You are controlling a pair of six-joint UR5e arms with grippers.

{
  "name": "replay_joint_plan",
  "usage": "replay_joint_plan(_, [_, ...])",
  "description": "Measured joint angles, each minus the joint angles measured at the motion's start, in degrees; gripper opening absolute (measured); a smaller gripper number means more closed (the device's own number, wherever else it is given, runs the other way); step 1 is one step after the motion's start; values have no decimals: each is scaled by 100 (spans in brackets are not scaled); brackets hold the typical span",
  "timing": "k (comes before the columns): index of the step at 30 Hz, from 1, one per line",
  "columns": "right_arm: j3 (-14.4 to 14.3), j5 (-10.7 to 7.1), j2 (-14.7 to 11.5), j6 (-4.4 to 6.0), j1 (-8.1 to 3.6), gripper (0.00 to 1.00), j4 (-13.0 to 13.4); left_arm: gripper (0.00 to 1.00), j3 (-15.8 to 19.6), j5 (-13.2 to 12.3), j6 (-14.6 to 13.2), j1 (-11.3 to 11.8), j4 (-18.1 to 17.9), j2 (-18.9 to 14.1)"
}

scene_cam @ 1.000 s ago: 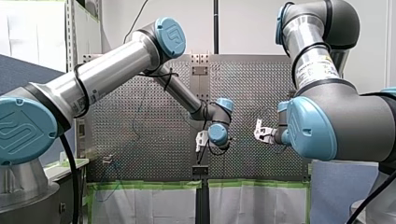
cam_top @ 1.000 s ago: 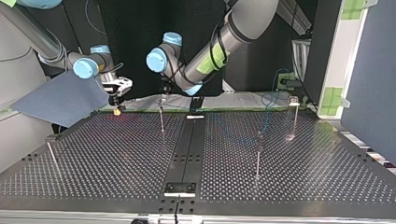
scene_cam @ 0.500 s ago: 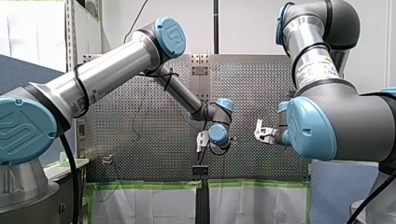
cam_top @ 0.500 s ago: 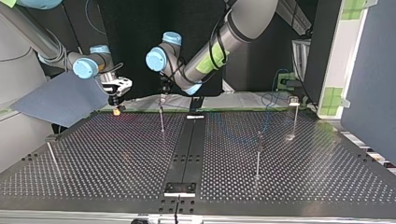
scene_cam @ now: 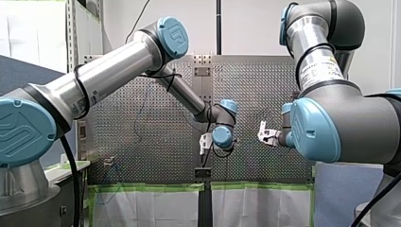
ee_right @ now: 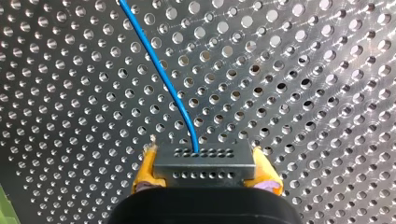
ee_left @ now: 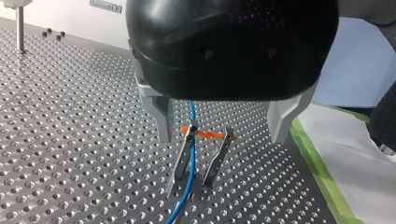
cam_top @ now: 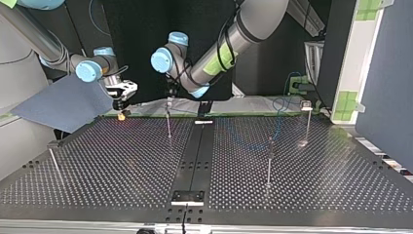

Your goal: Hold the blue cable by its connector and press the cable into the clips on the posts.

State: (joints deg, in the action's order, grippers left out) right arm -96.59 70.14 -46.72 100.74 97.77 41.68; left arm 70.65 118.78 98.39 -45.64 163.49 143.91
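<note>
On the perforated table (cam_top: 122, 165) stood 4 thin posts (cam_top: 269, 163): 1 near the far edge beside the middle strip, 1 at the top view's left edge, 1 right of the middle and 1 at the far right. A blue sheet (cam_top: 63, 105) hung behind the table's left corner in that view, and green tape (scene_cam: 142, 187) ran along the table's edge in the front view. In the left wrist view a clip (ee_left: 219, 154) of 2 metal prongs with an orange piece across their tops stood between the metal fingers of the left gripper (ee_left: 222, 136), which were spread wide and touched nothing. The blue cable (ee_right: 159, 79) ran down along 1 prong; whether it sat in the clip could not be told. My left arm (scene_cam: 108, 71) reached across to the middle with its wrist turned down over the far post. My right arm (scene_cam: 331, 118) pointed the right gripper (ee_right: 204, 169) down, low over the table, near its far edge at the top view's left, its yellow pads clamped on both sides of the dark connector (ee_right: 204, 158), from which the cable led away over the holes
</note>
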Motion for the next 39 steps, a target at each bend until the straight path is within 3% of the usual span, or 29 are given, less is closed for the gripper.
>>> replay_joint_plan(9, [0, -16, 1, -7, -7, 0, -1, 100, 333, 213, 7, -48, -264, -265])
replay_joint_plan(21, [-1, -17, 8, -2, -13, 0, -7, 100, 1007, 251, 5, -134, -940, -939])
replay_joint_plan(31, [1, -17, 9, 0, -20, 0, -34, 100, 1532, 543, 62, -188, -1427, -1463])
replay_joint_plan(39, [-3, -17, 14, 7, -22, 0, -37, 100, 1962, 704, 160, -236, -1593, -1893])
